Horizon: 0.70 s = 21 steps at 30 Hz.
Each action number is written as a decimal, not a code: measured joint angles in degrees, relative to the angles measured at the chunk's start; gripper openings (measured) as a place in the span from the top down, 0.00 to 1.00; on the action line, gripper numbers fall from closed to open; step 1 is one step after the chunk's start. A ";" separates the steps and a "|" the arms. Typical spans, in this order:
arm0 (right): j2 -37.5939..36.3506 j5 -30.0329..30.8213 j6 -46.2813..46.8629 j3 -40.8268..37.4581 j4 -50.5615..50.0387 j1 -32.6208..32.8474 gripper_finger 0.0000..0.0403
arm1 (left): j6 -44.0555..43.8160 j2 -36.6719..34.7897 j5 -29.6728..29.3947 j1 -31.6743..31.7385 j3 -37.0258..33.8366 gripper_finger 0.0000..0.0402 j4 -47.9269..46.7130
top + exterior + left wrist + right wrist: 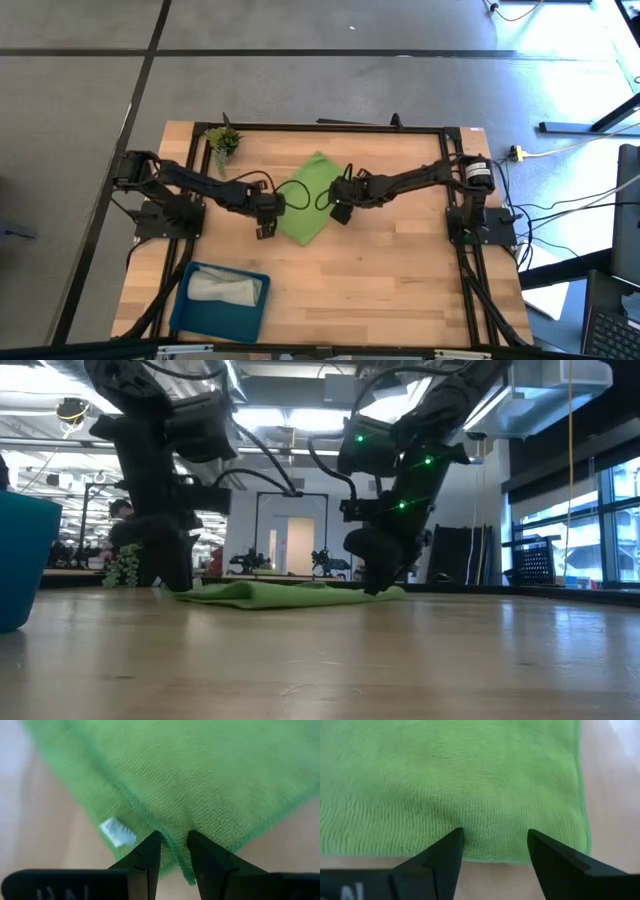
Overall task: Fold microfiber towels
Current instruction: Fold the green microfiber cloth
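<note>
Towel: we saw the bright lime-green microfiber towel [308, 200] lying flat near the middle of the pale wooden table [400, 290], turned so its corners pointed along and across the table.
Second towel: a light grey cloth [222, 288] lay crumpled in the blue rectangular tray [190, 315] at the table's near left corner, well apart from both arms.
Handling: we judged the green towel light, limp and not fragile; it would sag and drape when lifted, and its nap should give the fingers good purchase.
Where to hold: we judged the stitched hem at the corners the best hold, each corner pinched from its own side so the cloth lifts evenly.
Left gripper: the left gripper [173, 851] was down at table level on the towel's left edge, its fingers narrowed around the raised hem close to the white label [116, 832]; we took this for a pinch on the cloth.
Right gripper: the right gripper [494, 849] sat low at the towel's right edge with its jaws spread wide, one to each side of a strip of hem, nothing clamped.
Arm pose: both arms reached inward from the table's sides, wrists pitched steeply down.
Bystander: a small green plant sprig [223, 141] stood at the far left corner.
</note>
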 joint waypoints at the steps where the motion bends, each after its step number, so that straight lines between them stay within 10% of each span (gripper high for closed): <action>1: 0.01 0.00 -0.79 -0.02 0.34 -0.48 0.45 | -0.02 0.03 1.24 -0.67 -0.01 0.76 0.99; 21: -3.49 0.44 -4.77 3.88 1.88 -1.01 0.45 | 2.00 -4.74 -3.03 -5.30 5.25 0.76 2.61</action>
